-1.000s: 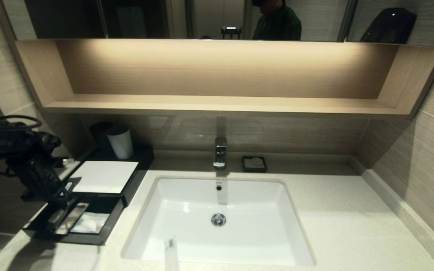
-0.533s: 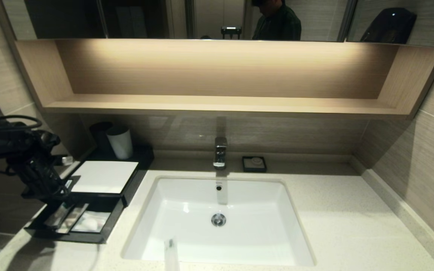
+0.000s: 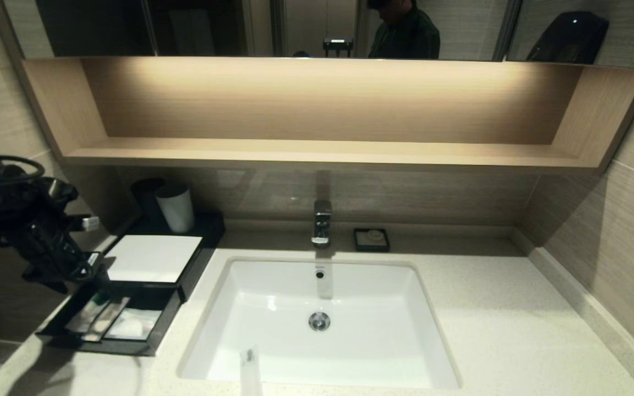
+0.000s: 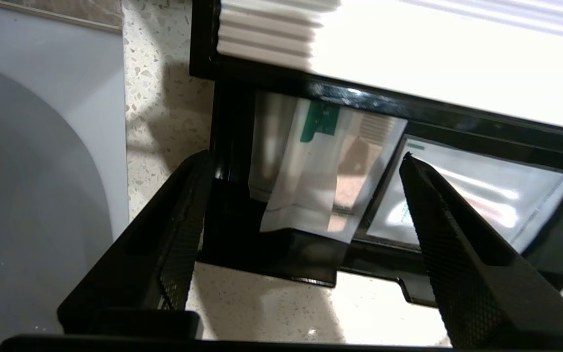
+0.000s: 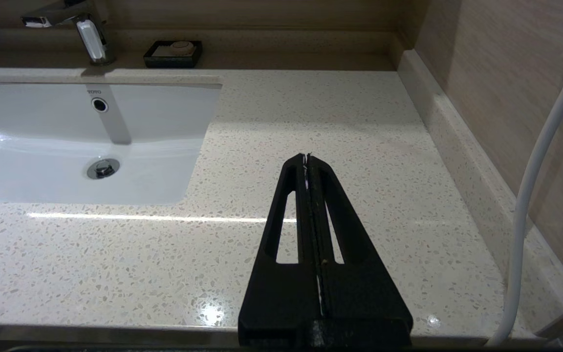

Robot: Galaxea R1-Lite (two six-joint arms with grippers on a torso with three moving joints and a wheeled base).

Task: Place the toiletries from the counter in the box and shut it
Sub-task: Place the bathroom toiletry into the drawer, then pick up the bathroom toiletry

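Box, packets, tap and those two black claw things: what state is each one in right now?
Box: drawer pulled open.
Toiletries: lying in the open drawer.
Left end effector: open, holding nothing, above the drawer.
Right end effector: shut, empty, over the bare counter.
Faucet: no water running.

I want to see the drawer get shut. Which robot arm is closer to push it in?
Probably the left. The left gripper hangs open right over the box, whose drawer stands pulled out. The right gripper sits shut across the basin.
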